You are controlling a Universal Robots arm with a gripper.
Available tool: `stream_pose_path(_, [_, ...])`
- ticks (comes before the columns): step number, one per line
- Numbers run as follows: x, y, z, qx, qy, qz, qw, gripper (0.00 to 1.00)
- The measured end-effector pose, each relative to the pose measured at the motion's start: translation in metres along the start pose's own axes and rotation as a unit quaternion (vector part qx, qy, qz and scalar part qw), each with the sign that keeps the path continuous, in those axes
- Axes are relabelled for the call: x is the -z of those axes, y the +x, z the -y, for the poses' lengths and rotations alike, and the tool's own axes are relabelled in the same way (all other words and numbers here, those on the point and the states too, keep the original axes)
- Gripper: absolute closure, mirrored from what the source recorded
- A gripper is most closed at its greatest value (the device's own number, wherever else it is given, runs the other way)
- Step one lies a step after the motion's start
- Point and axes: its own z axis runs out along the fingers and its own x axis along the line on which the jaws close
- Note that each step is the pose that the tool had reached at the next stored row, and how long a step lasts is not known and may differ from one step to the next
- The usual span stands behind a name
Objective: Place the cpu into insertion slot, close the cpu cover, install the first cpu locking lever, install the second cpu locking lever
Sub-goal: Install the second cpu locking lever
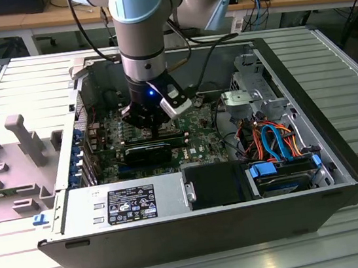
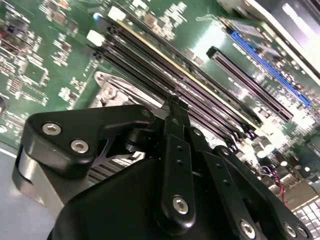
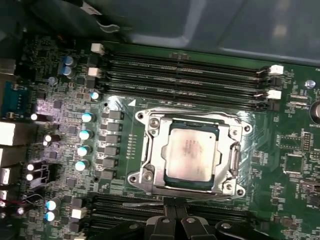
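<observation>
Fingers (image 3: 175, 220) of matte black metal look pressed together and empty beside my square, dull silver cpu (image 3: 192, 155), which lies flat in the insertion slot (image 3: 150, 155), framed by the thin, shiny cpu cover (image 3: 235, 150).

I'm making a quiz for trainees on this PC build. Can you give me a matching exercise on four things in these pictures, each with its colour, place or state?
Things:
1. flat square silver-grey cpu
2. thin silver metal cpu cover
3. long narrow black memory slots
4. black robot gripper

Descriptions:
A. in parallel rows on the green circuit board
B. seated in the square insertion slot
C. low over the board, beside the socket's edge
D. lying flat as a frame around the chip

Pairs: 1-B, 2-D, 3-A, 4-C
</observation>
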Motion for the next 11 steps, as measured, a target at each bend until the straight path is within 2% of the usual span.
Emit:
stream_pose_path(8, [-0.0006,0.0241,-0.0029,0.0,-0.0019,0.0005,1.0,0.89])
stream_pose_path(9, [-0.0007,0.0292,-0.0035,0.0,-0.0025,0.0005,1.0,0.89])
stream_pose_path(11, [-0.001,0.0332,-0.004,0.0,-0.0033,0.0006,1.0,0.89])
